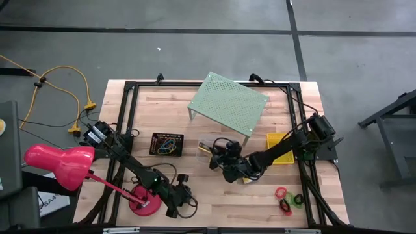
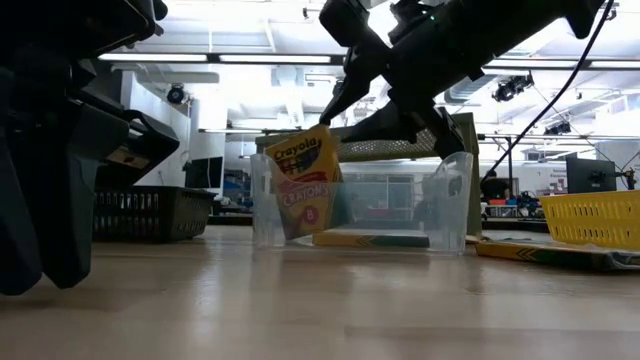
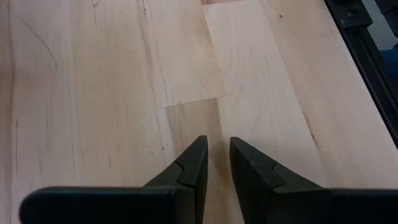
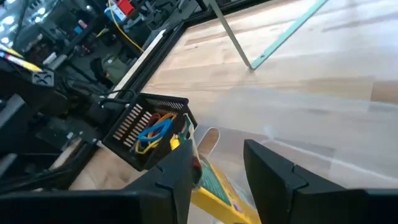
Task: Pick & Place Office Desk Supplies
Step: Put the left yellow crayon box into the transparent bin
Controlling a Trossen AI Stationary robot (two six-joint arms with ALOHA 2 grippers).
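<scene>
A green-and-yellow crayon box (image 2: 305, 180) stands tilted in the clear tub (image 2: 445, 205), its lower end on the tub's floor. A second box (image 2: 370, 240) lies flat in the tub. My right gripper (image 2: 385, 110) hangs open just above the tub (image 1: 207, 143), with the box's top end below its fingers (image 4: 214, 186). My left gripper (image 3: 217, 142) is open by a narrow gap and empty, low over bare wood near the table's near edge (image 1: 187, 195). The black mesh tray (image 1: 167, 143) holds coloured rubber bands (image 4: 152, 130). Red, green and black rings (image 1: 289, 198) lie at the near right. My right gripper comes from above, slanting down, with one finger (image 2: 335, 105) right at the tilted box's top corner (image 2: 322, 130). I cannot tell whether it touches the box.
The pale green perforated shelf (image 1: 229, 103) stands at the far middle. The yellow basket (image 1: 278, 148) sits right of the tub, with another box (image 2: 540, 252) lying beside it. The pink lamp (image 1: 58, 166) has its base (image 1: 144, 201) beside my left arm.
</scene>
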